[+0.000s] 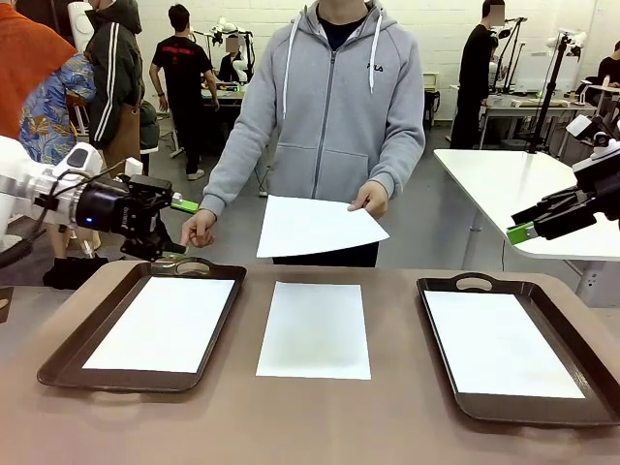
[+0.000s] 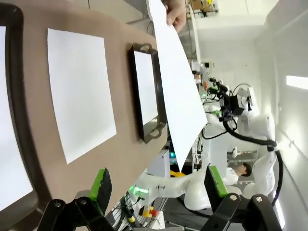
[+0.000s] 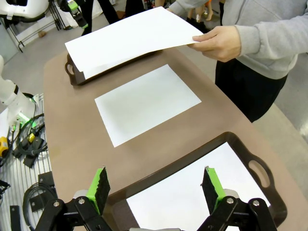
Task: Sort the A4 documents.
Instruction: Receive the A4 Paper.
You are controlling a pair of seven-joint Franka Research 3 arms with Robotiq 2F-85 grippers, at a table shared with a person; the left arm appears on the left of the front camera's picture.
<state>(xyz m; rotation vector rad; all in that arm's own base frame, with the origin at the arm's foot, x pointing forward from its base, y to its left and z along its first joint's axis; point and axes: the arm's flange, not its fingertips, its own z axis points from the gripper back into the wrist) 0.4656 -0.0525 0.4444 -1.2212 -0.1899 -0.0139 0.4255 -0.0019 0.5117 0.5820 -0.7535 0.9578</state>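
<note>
At the far edge of the table [image 1: 387, 426], middle: a person's hand [image 1: 371, 199] holds one A4 sheet [image 1: 315, 225] flat in the air, out over the table toward the robot; a second sheet [image 1: 315, 329] lies bare on the table between the trays; a third sheet [image 1: 165, 323] lies in the left tray [image 1: 58, 363], a fourth sheet [image 1: 499, 341] in the right tray [image 1: 460, 284]. Left gripper [image 1: 182, 228], raised near the left tray's far handle, jaws apart and empty; right gripper [image 1: 528, 221], raised at the far right, well apart from any paper, jaws likewise apart and empty. Step in hand, as judged: handover of the raised sheet, not yet begun; the next move calls for one arm to reach a free edge, close on the thin paper without creasing it, then lay it flat in a tray.
</note>
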